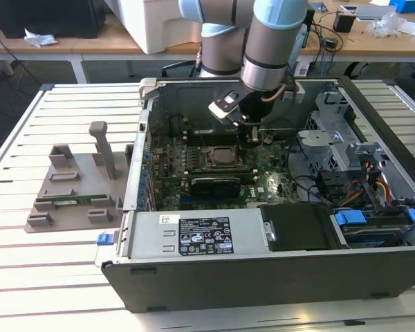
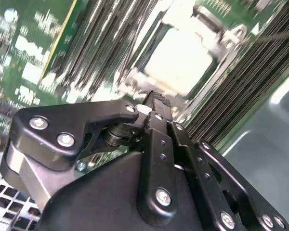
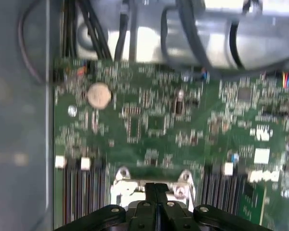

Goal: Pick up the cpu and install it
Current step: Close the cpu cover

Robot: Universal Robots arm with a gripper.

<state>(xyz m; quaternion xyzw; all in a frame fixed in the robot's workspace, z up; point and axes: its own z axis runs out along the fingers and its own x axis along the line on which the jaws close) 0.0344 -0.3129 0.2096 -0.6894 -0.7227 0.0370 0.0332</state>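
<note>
The cpu (image 2: 183, 57) appears as a pale silvery square lying flat inside the metal frame of the motherboard socket (image 1: 218, 158). My gripper (image 1: 252, 135) hangs low inside the open computer case, just off the socket toward the exterior view's right. In both wrist views its black fingers (image 2: 156, 103) meet tip to tip with nothing visible between them, and the gripper (image 3: 156, 188) hovers at the edge of the socket frame (image 3: 121, 174). Whether the fingertips touch the board is hidden.
The case (image 1: 263, 277) lies open on a slatted white table (image 1: 48, 277). A grey fixture (image 1: 72, 187) on the exterior view's left holds a green memory stick (image 1: 69, 200). Drive bays and cables (image 1: 360, 187) crowd the exterior view's right. A power supply (image 1: 207, 235) runs along the near wall.
</note>
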